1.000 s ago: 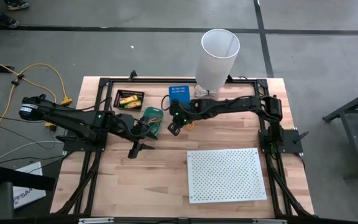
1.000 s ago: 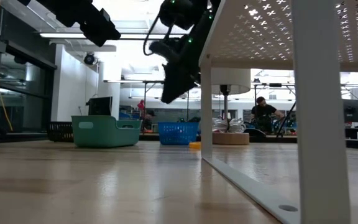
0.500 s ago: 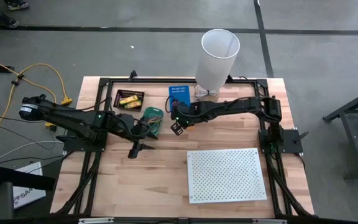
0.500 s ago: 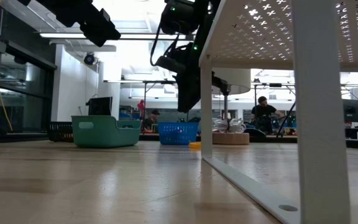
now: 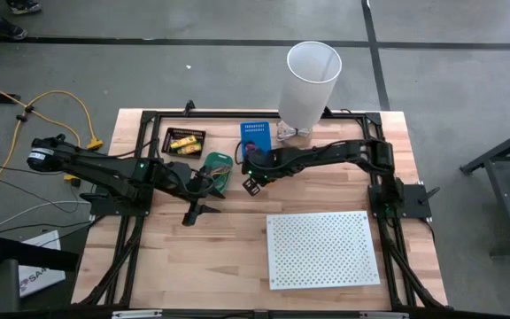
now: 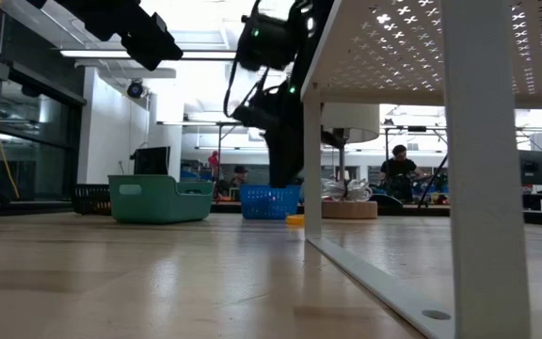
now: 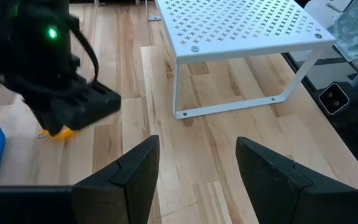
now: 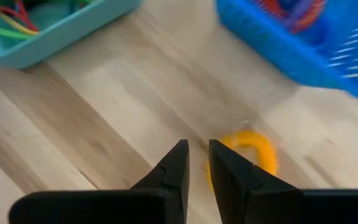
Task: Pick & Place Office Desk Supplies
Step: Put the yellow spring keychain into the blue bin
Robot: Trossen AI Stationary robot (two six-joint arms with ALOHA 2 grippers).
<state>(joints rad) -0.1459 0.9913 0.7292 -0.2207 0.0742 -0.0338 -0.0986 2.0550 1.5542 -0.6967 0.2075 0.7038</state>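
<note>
An orange rubber-band loop [image 8: 255, 151] lies flat on the wooden table to the right of a teal tray [image 8: 55, 28] holding coloured bands and in front of a blue basket [image 8: 303, 43]. My right gripper [image 8: 196, 163] hangs just above the table beside the loop, pointing steeply down. Its fingers are open by only a narrow gap with nothing between them. The loop [image 6: 294, 219] lies just off one fingertip, and the gripper [image 6: 285, 174] is clear of the table. My left gripper [image 7: 194, 165] waits open above the table's left half [image 5: 197, 211]. A black tray [image 5: 186, 140] holds yellow packs.
A lamp with a tall white shade [image 5: 311, 84] stands at the far edge to the right of the blue basket [image 5: 257, 133]. The white perforated board [image 5: 323, 248] stands on legs at the near right. Bare wood lies between the teal tray [image 5: 217, 170] and the board.
My right gripper has sunk toward the table and the orange loop, tipping to point more steeply down and rolling a little. Its finger gap looks the same. The left arm has kept still.
</note>
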